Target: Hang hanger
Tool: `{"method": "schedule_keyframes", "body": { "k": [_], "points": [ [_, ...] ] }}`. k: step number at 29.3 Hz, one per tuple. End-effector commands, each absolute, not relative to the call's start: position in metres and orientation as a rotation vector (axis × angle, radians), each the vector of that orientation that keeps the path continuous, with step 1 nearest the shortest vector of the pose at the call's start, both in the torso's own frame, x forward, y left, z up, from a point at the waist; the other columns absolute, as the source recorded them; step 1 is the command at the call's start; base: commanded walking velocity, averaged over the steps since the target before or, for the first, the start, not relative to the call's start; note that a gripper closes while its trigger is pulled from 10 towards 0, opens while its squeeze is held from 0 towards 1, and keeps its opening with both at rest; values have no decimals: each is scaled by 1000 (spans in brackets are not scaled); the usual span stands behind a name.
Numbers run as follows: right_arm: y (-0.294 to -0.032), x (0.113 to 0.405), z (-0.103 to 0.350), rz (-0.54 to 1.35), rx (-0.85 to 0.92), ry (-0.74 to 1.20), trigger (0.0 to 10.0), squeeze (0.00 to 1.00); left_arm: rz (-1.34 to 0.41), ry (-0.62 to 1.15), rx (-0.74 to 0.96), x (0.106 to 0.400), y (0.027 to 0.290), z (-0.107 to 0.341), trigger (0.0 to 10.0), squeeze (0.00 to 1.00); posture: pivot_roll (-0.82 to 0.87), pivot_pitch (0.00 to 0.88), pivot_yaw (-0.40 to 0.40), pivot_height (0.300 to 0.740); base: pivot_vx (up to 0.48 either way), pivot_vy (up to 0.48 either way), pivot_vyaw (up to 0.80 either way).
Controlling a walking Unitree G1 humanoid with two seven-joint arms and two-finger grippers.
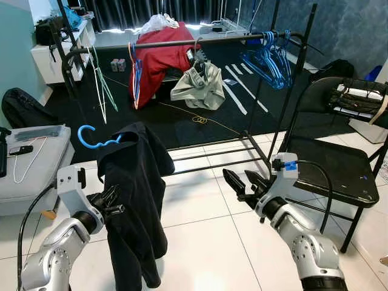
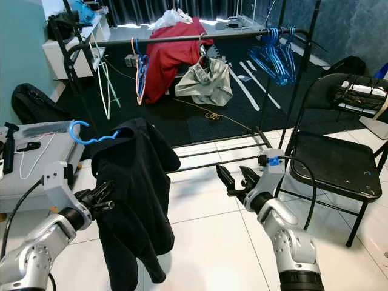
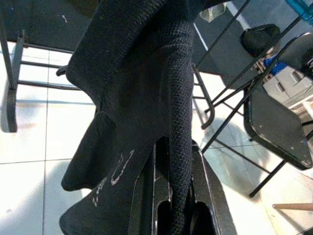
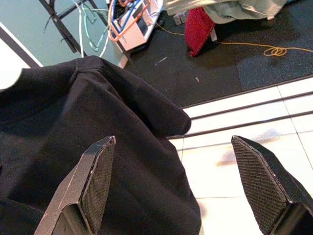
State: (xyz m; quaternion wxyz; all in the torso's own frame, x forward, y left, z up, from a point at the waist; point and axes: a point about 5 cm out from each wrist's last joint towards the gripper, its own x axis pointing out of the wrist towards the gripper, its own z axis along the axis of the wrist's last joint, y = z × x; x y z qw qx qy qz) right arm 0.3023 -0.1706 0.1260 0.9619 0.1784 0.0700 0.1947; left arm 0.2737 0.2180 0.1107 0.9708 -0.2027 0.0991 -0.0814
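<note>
a white tiled floor (image 1: 200,242) fills the lower frame, giving way to dark carpet beyond a black clothes rail (image 1: 182,42) across the top. a black folding chair (image 1: 330,167) closes off the right edge, and open tile is left at lower centre. the black garment (image 1: 136,194) on its blue hanger (image 1: 94,138) is held up at centre left, its fabric clamped between the fingers of the left gripper (image 1: 112,203). the right gripper (image 1: 240,182) is raised at centre right, jaws spread wide, just beside the garment.

Black folding chair (image 1: 339,167) right; red cloth (image 1: 159,57) behind rail.
</note>
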Motion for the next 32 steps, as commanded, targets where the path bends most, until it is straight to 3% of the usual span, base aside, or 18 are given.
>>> {"method": "schedule_keyframes", "body": {
  "k": [1,12,16,21,22,24,25,27,32],
  "points": [
    [-167,306,129,418,374,135,10000,0,-184,164,-355,276,219,118,10000,0,75,0,22,740,0,0,0],
    [-171,313,135,412,344,128,10000,0,-232,109,-280,278,213,130,10000,0,55,0,22,740,0,0,0],
    [-187,320,153,390,260,71,10000,0,-303,58,-202,280,208,142,10000,0,39,0,33,740,0,0,0],
    [-205,319,182,363,155,-14,10000,0,-360,-60,43,280,210,174,10000,0,-12,0,59,740,0,0,0],
    [-200,317,185,408,86,-25,10000,0,-413,-100,190,279,210,181,10000,0,-41,0,65,740,0,0,0],
    [-200,317,185,408,86,-25,10000,0,-413,-100,190,279,210,181,10000,0,-41,0,65,740,0,0,0],
    [-196,316,187,442,36,-32,10000,0,-455,-124,296,278,209,186,10000,0,-41,0,65,740,0,0,0],
    [-193,314,191,478,-4,-55,10000,0,-498,-140,339,277,216,198,10000,0,-51,0,77,740,0,0,0],
    [-192,312,197,514,-35,-89,10000,0,-567,-161,373,273,229,217,10000,0,-55,0,85,740,0,0,0]
  ]
}}
